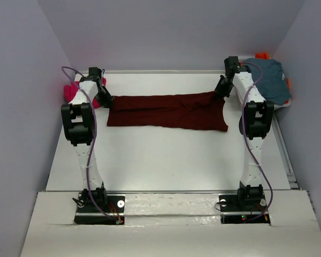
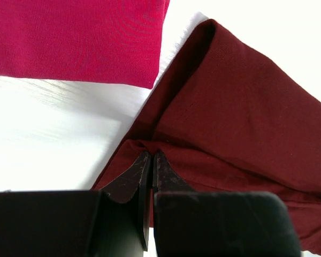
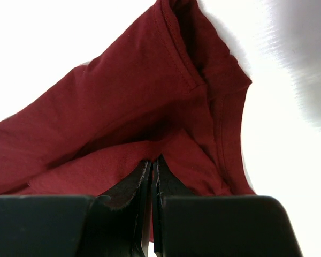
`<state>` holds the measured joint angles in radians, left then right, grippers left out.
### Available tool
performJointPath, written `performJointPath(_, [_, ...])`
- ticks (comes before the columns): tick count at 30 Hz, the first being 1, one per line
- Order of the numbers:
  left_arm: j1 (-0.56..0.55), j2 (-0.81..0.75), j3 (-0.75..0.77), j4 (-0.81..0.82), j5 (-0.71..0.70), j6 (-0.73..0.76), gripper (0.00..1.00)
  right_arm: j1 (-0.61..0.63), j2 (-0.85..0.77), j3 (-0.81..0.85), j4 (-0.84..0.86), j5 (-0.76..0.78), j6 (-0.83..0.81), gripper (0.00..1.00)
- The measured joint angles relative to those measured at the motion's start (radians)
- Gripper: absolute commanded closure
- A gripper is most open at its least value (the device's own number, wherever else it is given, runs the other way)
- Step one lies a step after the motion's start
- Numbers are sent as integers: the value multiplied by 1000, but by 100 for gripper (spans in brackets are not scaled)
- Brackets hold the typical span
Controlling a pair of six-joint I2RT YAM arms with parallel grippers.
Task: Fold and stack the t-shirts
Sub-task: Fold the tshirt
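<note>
Your dark maroon cloth t-shirt (image 1: 168, 111) lies as a long folded band across the far half of the white table (image 1: 166, 160). Both grippers are pinched onto it — left gripper (image 2: 151, 155) at its left end, right gripper (image 3: 152, 160) near the sleeve seam. Open both grippers and let go of both ends, clear of the magenta-pink cloth shirt (image 2: 75, 37) — dragging would likely spoil the fold.

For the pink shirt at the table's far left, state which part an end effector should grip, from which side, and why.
Grip the free corner of the pink shirt nearest the maroon shirt, probably coming in over the table: it lies flat, with its straight edge ending there.
</note>
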<state>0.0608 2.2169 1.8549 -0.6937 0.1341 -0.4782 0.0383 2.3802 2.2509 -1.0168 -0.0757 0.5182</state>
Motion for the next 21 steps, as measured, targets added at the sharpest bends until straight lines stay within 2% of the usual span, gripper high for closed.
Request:
performJointPath(3, [0,0,0,1,0,0,92,0,7,0,0,-8,-4,91])
performJointPath(5, [0,0,0,1,2,0,83,0,7,0,0,-12,-6,77])
performJointPath(6, [0,0,0,2,2,0,70,0,7,0,0,-15,-8,60])
performJointPath(7, [0,0,0,3,2,1,64,0,7,0,0,-16,-13,52])
performJointPath(8, [0,0,0,6,3,5,59,0,7,0,0,-18,-13,41])
performJointPath(10, [0,0,0,14,5,2,46,0,7,0,1,-23,-23,30])
performJointPath(13, [0,0,-5,32,5,3,43,0,7,0,6,-28,-29,17])
performJointPath(16, [-5,0,-15,43,2,3,43,-1,7,0,8,-32,-33,17])
performJointPath(19, [-7,-1,-16,49,-7,5,43,-1,7,-1,8,-39,-33,28])
performJointPath(20, [-8,-6,-23,57,-12,5,43,-1,6,-3,10,-42,-32,35])
performJointPath(21, [-8,-10,-27,59,-15,5,44,-1,3,-12,16,-50,-31,55])
